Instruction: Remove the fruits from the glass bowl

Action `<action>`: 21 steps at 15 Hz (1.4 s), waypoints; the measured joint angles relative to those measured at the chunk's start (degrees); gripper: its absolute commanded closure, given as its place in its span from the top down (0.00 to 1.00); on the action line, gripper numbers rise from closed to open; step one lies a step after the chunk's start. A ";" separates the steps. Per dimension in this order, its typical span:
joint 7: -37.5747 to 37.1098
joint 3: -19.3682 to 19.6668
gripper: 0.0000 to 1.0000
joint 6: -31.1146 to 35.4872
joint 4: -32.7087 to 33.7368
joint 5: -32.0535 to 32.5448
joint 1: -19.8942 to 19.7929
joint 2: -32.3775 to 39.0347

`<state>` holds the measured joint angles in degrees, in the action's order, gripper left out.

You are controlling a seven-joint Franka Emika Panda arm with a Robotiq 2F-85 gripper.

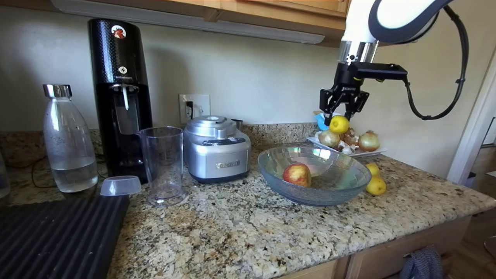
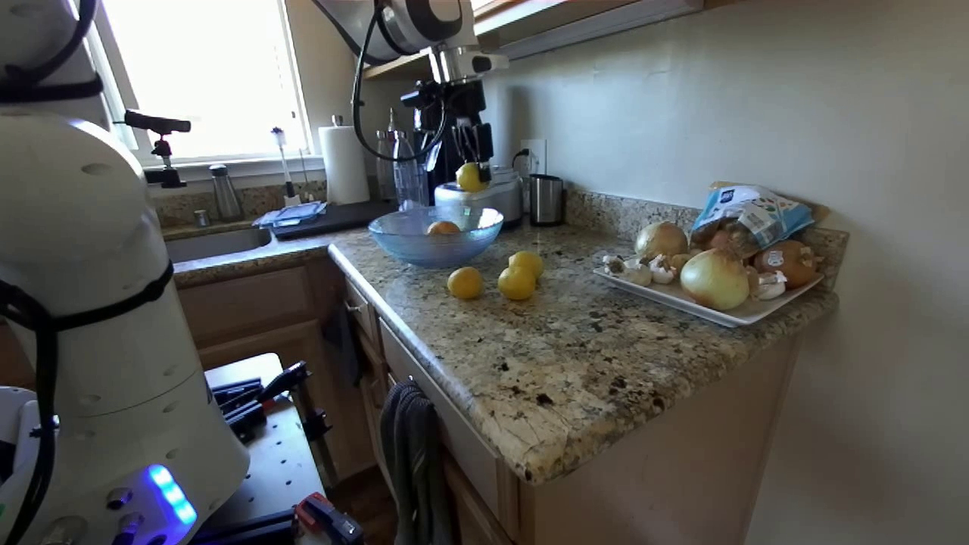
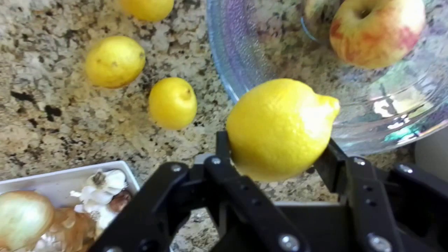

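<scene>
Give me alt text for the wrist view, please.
A black claw grips a yellow lemon; behind it, at upper right, a glass bowl holds an apple. Three more lemons lie on the counter at upper left, and a white tray holds an onion and garlic at lower left.

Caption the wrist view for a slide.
Gripper holds a lemon; one apple in the glass bowl, three more lemons on the counter.

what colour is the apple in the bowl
The apple is mottled yellow and red, clearest in the wrist view.
</scene>
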<state>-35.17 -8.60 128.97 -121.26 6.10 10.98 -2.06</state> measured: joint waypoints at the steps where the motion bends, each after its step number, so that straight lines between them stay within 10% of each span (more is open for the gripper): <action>1: -0.98 0.24 0.35 -0.14 -0.11 0.98 -0.90 -0.54; 12: -8.23 4.13 0.35 1.42 -6.85 3.18 -7.45 -0.72; 21: -7.85 6.26 0.35 15.31 -10.16 -5.08 -8.41 5.46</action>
<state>-43.02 -2.35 144.28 -131.42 1.01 2.58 3.40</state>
